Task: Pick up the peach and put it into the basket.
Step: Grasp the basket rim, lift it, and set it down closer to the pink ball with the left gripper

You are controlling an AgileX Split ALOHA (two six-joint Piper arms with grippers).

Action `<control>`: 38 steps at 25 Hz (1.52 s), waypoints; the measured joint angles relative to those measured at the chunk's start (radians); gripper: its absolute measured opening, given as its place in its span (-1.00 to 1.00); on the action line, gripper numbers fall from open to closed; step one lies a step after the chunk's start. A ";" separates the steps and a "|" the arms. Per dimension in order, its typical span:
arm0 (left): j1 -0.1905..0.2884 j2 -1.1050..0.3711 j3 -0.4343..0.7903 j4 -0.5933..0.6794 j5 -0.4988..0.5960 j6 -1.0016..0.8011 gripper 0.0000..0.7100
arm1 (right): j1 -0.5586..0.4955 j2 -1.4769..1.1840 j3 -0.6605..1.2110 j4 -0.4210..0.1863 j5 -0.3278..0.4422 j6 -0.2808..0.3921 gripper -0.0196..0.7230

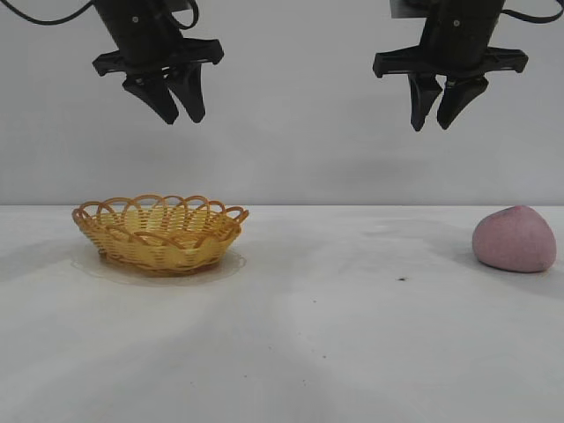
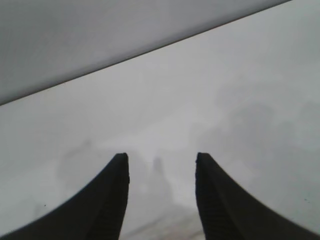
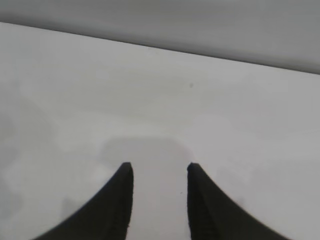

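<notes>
Peach [image 1: 515,239]: lower right of frame on the table [image 1: 352,352], below and right of the nearer right gripper [image 1: 448,110], jaws apart, empty; left gripper [image 1: 176,101] likewise, over basket [image 1: 159,233].

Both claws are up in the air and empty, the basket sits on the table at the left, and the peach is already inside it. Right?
Not quite. The peach is not in the basket; it lies on the table far to the right, as the exterior view shows. The rest holds: left claw and right claw hang high, open and empty.
</notes>
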 joint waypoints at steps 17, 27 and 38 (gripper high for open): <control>0.000 0.000 0.000 0.000 0.031 0.000 -0.25 | 0.000 0.000 0.000 -0.010 0.029 -0.002 -0.37; 0.064 -0.002 0.000 -0.005 0.219 0.000 -0.25 | 0.000 -0.035 0.005 -0.008 0.082 -0.050 -0.37; 0.106 -0.117 0.138 -0.049 0.254 0.115 -0.25 | 0.000 -0.075 0.017 0.026 0.129 -0.080 -0.37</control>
